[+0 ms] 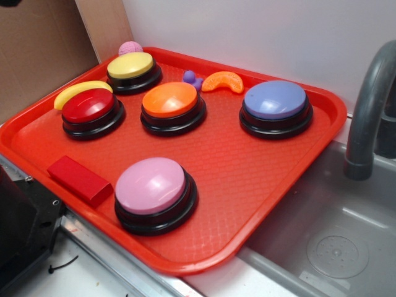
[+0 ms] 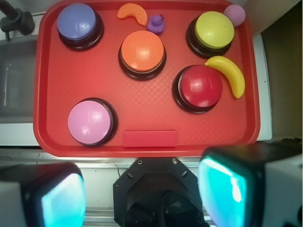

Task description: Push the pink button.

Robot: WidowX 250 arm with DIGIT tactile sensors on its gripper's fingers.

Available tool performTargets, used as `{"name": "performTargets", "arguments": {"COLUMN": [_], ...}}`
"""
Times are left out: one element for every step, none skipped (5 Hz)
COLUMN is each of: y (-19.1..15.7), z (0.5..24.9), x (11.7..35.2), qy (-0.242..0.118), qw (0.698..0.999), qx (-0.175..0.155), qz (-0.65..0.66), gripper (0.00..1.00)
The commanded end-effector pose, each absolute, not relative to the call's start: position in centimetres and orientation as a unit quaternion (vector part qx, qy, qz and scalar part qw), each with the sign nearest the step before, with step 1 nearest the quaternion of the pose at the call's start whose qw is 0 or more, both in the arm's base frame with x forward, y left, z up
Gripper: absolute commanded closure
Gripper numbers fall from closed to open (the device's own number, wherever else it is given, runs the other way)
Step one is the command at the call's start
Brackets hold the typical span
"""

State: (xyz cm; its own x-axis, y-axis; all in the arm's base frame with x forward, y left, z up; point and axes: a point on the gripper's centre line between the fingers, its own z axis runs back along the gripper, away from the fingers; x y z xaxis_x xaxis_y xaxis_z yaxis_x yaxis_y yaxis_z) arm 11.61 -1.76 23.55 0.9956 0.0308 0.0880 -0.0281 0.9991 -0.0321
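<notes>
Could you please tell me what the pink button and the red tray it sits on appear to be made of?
The large round pink button looks like hard plastic: its pale pink dome is glossy with bright highlights, set on a shiny black circular base. The red rectangular tray also looks like moulded plastic, with a fine cross-hatched texture on its floor and a smoother raised rim. Neither material can be confirmed from looks alone.

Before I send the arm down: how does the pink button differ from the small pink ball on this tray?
The pink button is a large glossy pale-pink dome on a black base; the pink ball is far smaller, textured, with no base. The button sits near the tray's front edge beside the red block; the ball sits at the far corner behind the yellow button. Both are pink and rounded.
</notes>
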Motion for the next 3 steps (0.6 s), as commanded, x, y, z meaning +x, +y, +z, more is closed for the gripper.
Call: {"name": "performTargets", "arguments": {"y": [-1.8,-6.5,-9.5], "z": [23.5,19.7,16.2], "x": [11.6,15.9,16.9], "qy": [-0.044,-0.048,-0.046], "qw": [0.999,0.992,0.976], "qx": [-0.015,0.023,0.038], "qz": [0.015,-0.112,-0.211], "gripper": [0.0,0.0,0.0]}}
